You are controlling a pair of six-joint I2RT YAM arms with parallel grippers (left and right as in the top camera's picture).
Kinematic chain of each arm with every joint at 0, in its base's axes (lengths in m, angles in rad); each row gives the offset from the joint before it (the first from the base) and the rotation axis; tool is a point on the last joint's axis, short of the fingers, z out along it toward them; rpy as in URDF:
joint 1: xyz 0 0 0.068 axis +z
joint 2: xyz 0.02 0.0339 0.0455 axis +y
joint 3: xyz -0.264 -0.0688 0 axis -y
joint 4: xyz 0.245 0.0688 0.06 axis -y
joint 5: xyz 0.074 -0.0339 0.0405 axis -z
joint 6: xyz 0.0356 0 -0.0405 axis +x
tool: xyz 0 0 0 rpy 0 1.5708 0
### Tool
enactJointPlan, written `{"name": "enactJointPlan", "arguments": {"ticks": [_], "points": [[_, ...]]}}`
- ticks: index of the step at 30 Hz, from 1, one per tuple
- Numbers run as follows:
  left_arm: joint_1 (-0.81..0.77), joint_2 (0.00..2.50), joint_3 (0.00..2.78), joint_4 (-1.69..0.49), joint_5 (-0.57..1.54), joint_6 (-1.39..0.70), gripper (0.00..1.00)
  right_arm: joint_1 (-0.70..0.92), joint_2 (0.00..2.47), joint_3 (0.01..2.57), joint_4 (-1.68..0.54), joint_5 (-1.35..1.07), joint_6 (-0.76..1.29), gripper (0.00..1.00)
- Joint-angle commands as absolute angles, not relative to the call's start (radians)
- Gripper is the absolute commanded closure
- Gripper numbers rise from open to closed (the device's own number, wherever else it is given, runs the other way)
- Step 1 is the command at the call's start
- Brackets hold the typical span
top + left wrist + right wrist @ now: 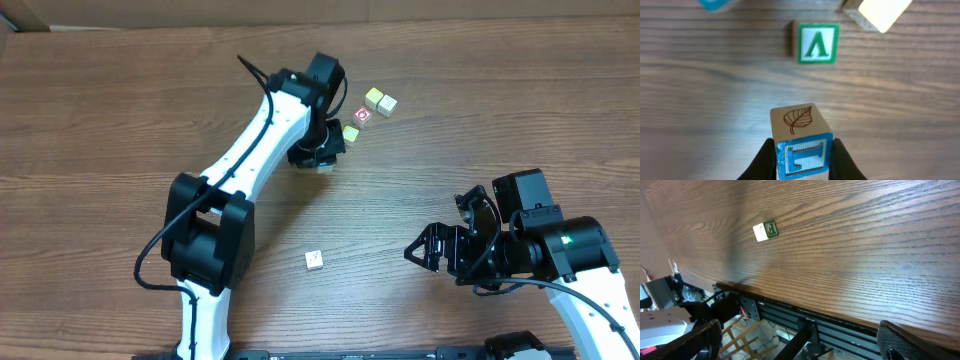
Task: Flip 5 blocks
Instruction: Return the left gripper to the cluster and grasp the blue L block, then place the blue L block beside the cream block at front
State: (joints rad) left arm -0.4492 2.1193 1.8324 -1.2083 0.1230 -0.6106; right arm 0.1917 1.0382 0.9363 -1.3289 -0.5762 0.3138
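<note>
Bright even light, soft shadows, wrist-view edges slightly blurred.

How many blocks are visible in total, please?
At least 7 blocks: four clustered, a green-lettered one by the left gripper, a lone block mid-table, a held block in the left gripper's jaws. Others may hide under that arm.
</note>
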Motion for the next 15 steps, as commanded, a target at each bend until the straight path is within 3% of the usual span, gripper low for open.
{"name": "enactJointPlan", "arguments": {"ticks": [1, 7, 15], "points": [[-0.445, 2.060, 1.880, -1.287, 0.011, -0.539, 0.95, 0.197, 1.034, 0.950, -1.325, -0.577, 0.305, 0.00], [-0.446, 1.961, 1.879, -1.440, -0.063, -0.525, 0.96, 0.197, 1.034, 0.950, -1.310, -0.577, 0.306, 0.00], [-0.466, 1.758, 1.760, -1.461, -0.099, -0.521, 0.95, 0.197, 1.034, 0.950, -1.307, -0.578, 0.306, 0.00]]}}
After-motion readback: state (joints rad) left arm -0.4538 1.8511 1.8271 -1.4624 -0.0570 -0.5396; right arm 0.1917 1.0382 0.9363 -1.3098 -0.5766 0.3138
